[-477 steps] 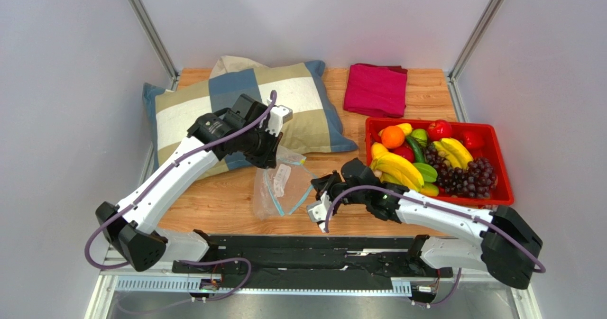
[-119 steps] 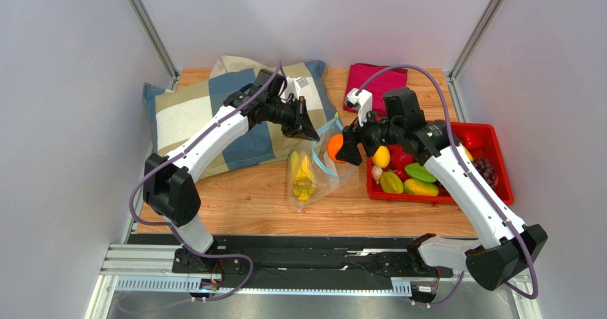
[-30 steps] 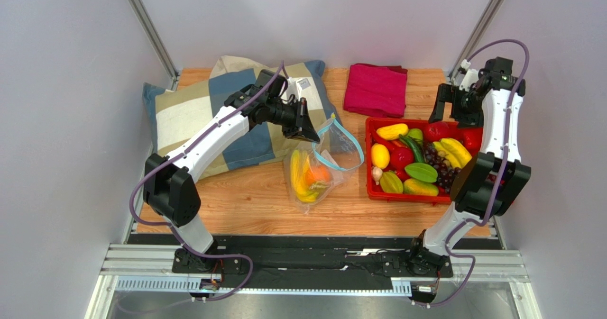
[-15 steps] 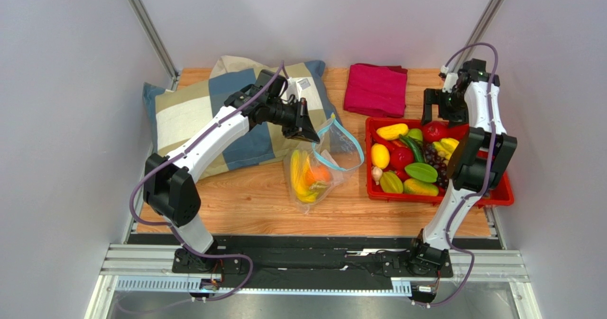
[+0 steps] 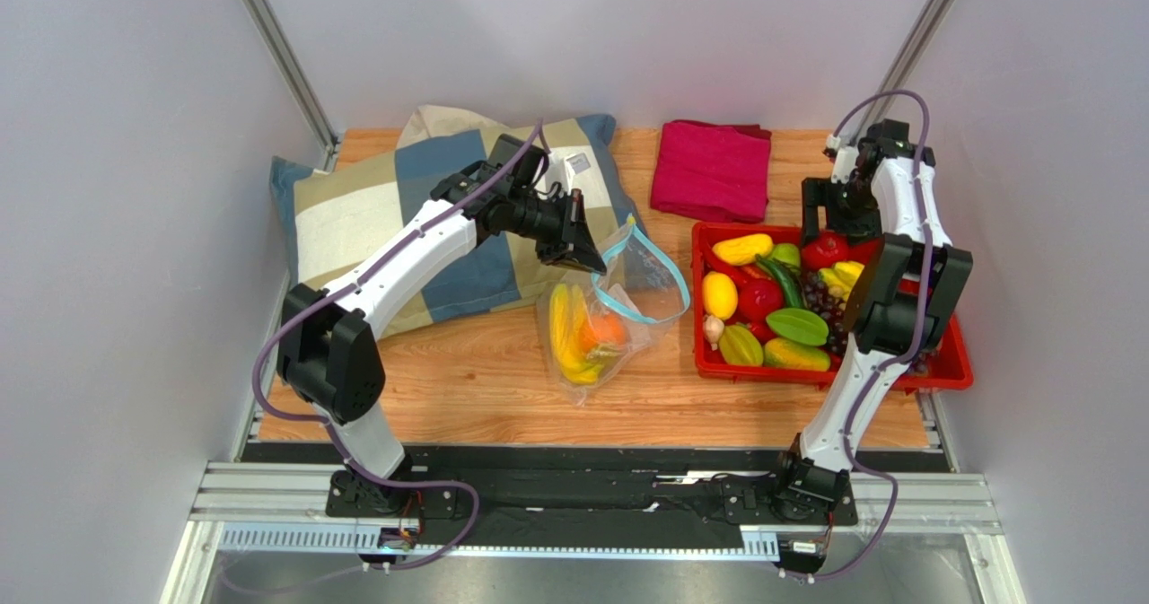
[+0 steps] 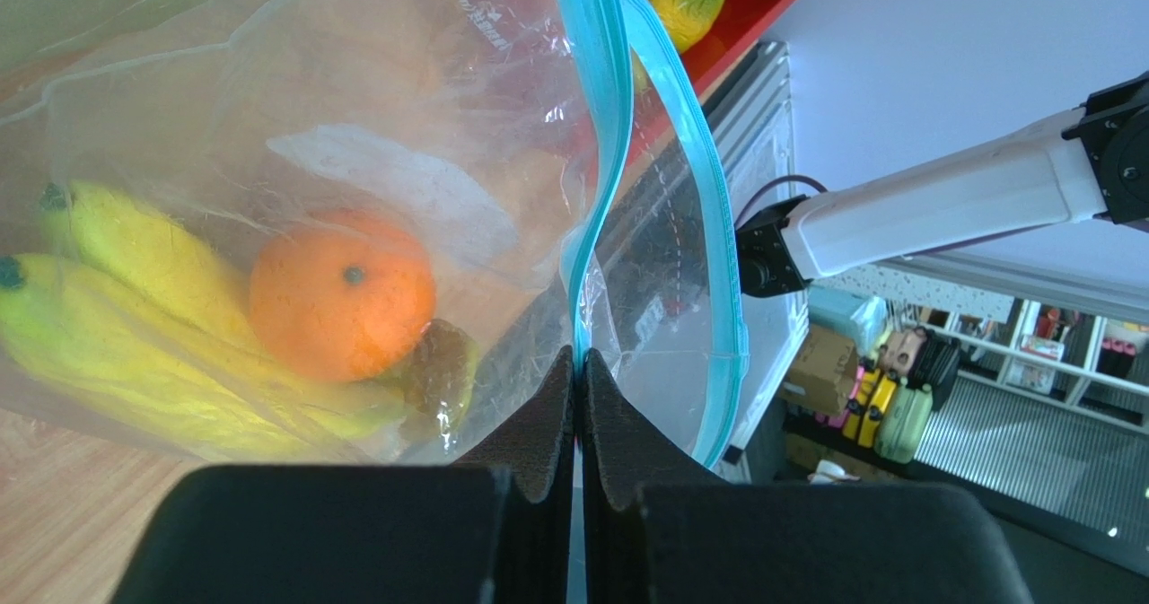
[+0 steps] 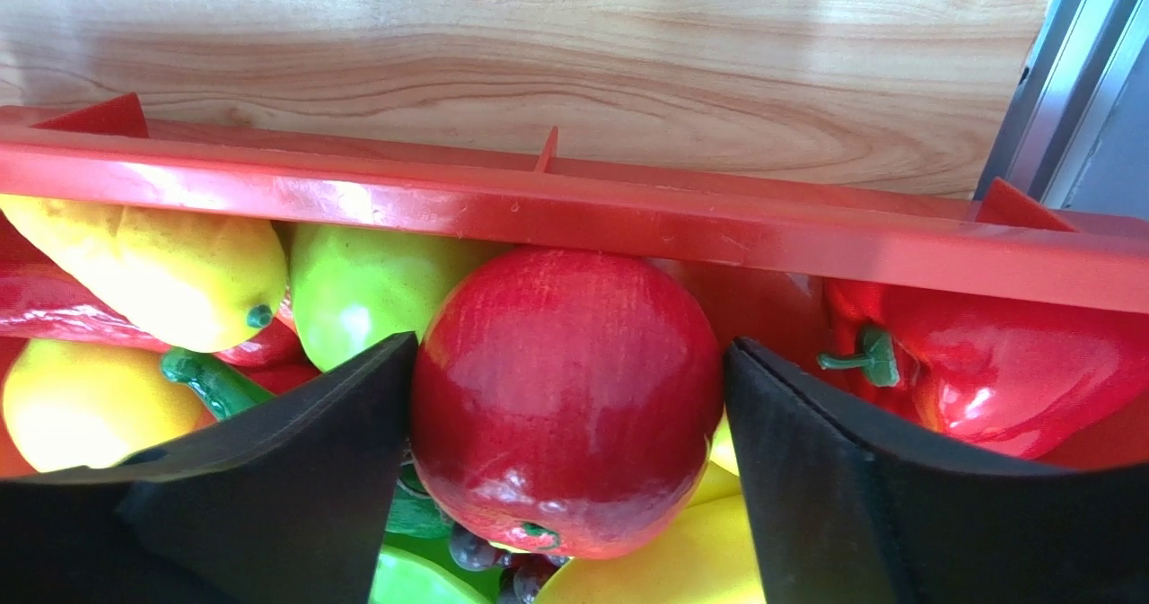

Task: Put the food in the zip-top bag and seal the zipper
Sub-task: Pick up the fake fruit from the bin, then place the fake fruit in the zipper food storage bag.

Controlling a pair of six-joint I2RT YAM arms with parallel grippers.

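The clear zip-top bag (image 5: 594, 328) lies mid-table with a yellow banana bunch (image 6: 122, 348) and an orange (image 6: 341, 295) inside. My left gripper (image 6: 579, 359) is shut on the teal zipper (image 6: 600, 160) and holds the near lip up, so the mouth (image 5: 647, 281) gapes toward the tray. My right gripper (image 7: 569, 355) is down in the back of the red tray (image 7: 674, 221), open, its jaws straddling the red apple (image 7: 567, 389). The left pad meets the apple and the right pad stands a sliver off. The apple rests on the other food.
The tray (image 5: 944, 362) holds yellow and green mangoes (image 5: 743, 247), grapes and a red pepper (image 7: 998, 362). A checked pillow (image 5: 364, 214) lies back left under my left arm. A folded red cloth (image 5: 711, 169) sits at the back.
My right gripper has come right and down from mid-table onto the apple, and its jaws have opened. The left gripper and bag have moved right.
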